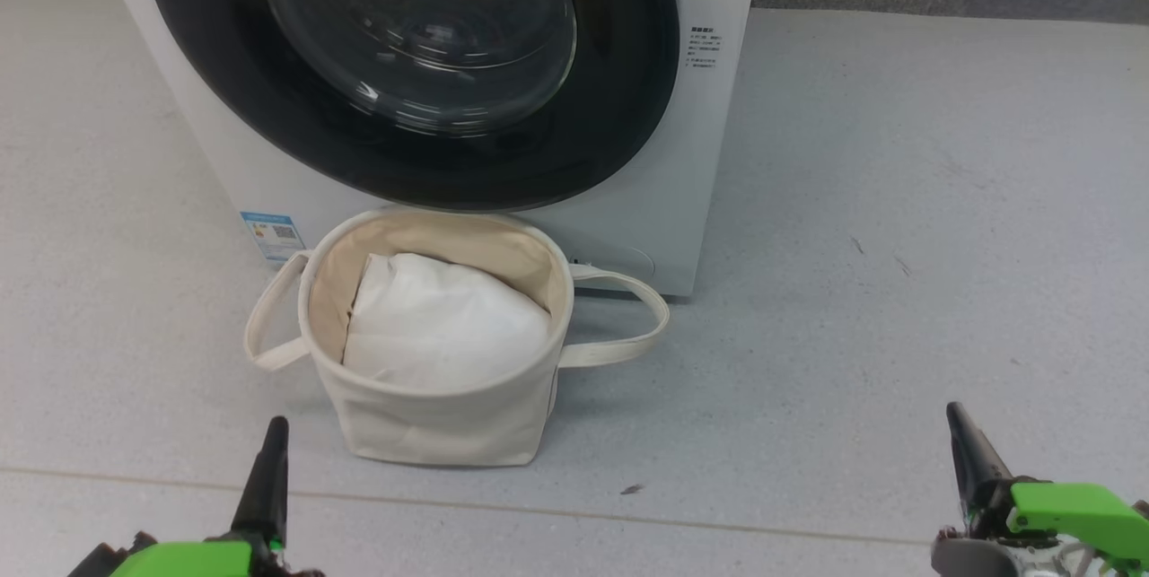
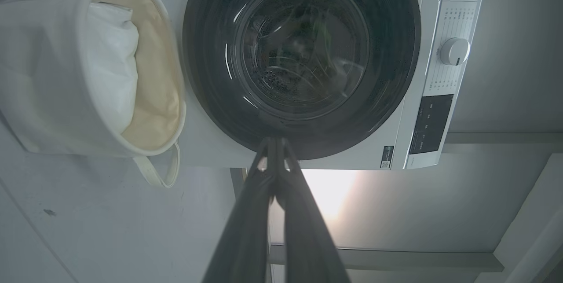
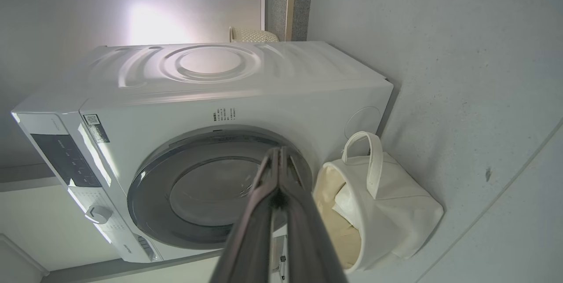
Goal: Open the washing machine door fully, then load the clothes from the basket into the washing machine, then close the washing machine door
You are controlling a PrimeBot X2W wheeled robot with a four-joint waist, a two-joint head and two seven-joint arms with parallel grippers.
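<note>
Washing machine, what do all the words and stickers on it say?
Blue label on the washing machine: too small to read.
Grey print beside the washing machine door: blurred.
Marks around the dial: too small.
So no words can be read.

Long dark tapered fingers (image 1: pixel 266 483) on left gripper (image 1: pixel 275 430), right gripper (image 1: pixel 957 420); bright green housings (grey base, right).
</note>
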